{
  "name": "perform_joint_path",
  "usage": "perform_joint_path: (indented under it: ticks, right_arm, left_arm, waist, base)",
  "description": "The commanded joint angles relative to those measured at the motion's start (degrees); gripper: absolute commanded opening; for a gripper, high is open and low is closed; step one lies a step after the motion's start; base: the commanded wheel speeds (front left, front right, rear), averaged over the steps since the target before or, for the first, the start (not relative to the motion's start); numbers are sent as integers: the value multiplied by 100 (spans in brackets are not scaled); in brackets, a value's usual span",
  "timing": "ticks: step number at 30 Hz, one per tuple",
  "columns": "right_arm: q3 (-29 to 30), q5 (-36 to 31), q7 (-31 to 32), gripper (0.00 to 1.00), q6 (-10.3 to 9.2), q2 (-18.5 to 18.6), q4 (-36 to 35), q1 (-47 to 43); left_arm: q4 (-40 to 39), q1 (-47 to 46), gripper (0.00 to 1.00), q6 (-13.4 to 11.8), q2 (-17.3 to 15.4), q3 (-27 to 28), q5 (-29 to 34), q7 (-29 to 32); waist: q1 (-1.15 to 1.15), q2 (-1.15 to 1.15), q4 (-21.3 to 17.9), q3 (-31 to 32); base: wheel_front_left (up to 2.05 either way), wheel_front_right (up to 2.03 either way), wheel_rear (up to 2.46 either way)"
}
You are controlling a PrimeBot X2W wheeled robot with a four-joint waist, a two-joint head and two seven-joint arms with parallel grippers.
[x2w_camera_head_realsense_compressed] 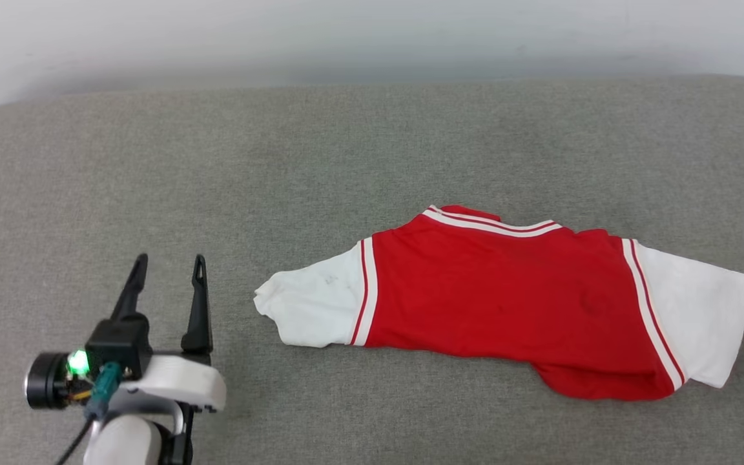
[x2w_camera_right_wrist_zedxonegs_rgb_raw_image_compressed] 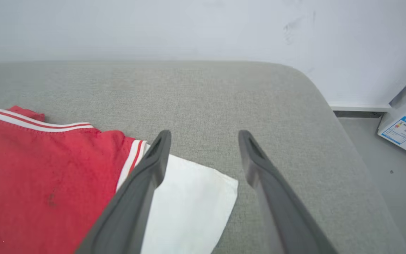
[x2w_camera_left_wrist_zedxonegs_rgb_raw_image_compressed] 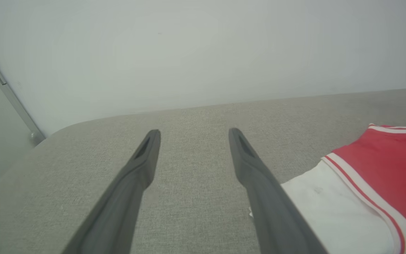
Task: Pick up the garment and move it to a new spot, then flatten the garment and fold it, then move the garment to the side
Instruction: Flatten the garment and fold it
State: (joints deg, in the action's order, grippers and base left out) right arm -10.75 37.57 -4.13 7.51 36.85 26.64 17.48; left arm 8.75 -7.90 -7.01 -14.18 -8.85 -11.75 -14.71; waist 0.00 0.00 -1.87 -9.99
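A grey fabric surface (x2w_camera_head_realsense_compressed: 372,142) spreads before a pale wall (x2w_camera_head_realsense_compressed: 372,32). The garment (x2w_camera_head_realsense_compressed: 501,303) lies on it right of centre, neckline away from the robot, a white sleeve out to each side. The right gripper (x2w_camera_right_wrist_zedxonegs_rgb_raw_image_compressed: 204,134) stands wide open and empty over the right sleeve's edge; the left gripper (x2w_camera_head_realsense_compressed: 171,259), equally open and empty, sits near the left sleeve

I see the red soft-fabric T-shirt with white sleeves (x2w_camera_head_realsense_compressed: 507,303) lying on the grey fabric cushion (x2w_camera_head_realsense_compressed: 346,148), right of centre, neckline toward the pale wall (x2w_camera_head_realsense_compressed: 372,32) behind. Left gripper (x2w_camera_head_realsense_compressed: 171,259) is left of the left-hand sleeve, not touching. Right gripper (x2w_camera_right_wrist_zedxonegs_rgb_raw_image_compressed: 204,135) is at the other sleeve's outer edge, one finger above it.
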Motion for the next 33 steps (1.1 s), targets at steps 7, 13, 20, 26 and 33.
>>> perform_joint_path:
  ticks: [7,13,20,26,33]
  right_arm:
    - [1213,-1416,-320,100,-5,-897,-1521,-409]
    - [1611,-2257,-264,100,-5,-1729,-2692,-790]
    - [1495,-2683,-116,100,-5,-2344,-3342,-1180]
    - [1363,-2796,-116,100,-5,-2527,-3535,-1297]
    - [1209,-2816,-232,100,-5,-2595,-3549,-1189]
  left_arm:
    - [129,-955,100,494,-497,-159,72,642]
    - [284,-1906,100,1107,-844,-412,-74,1640]
    - [326,-2711,100,1407,-1145,-920,-519,3011]
    - [217,-3391,100,1440,-1690,-1975,-1592,4575]
    - [180,-4028,100,1442,-2317,-3253,-2641,5862]
  waist:
    - [0,0,-78,56]
    - [0,0,-91,-4]
    - [0,0,-150,-111]
    - [0,0,-249,-281]
    - [0,0,-385,-550]
  base:
    - [0,0,0]
    - [0,0,0]
    - [0,0,0]
    - [0,0,0]
    - [0,0,0]
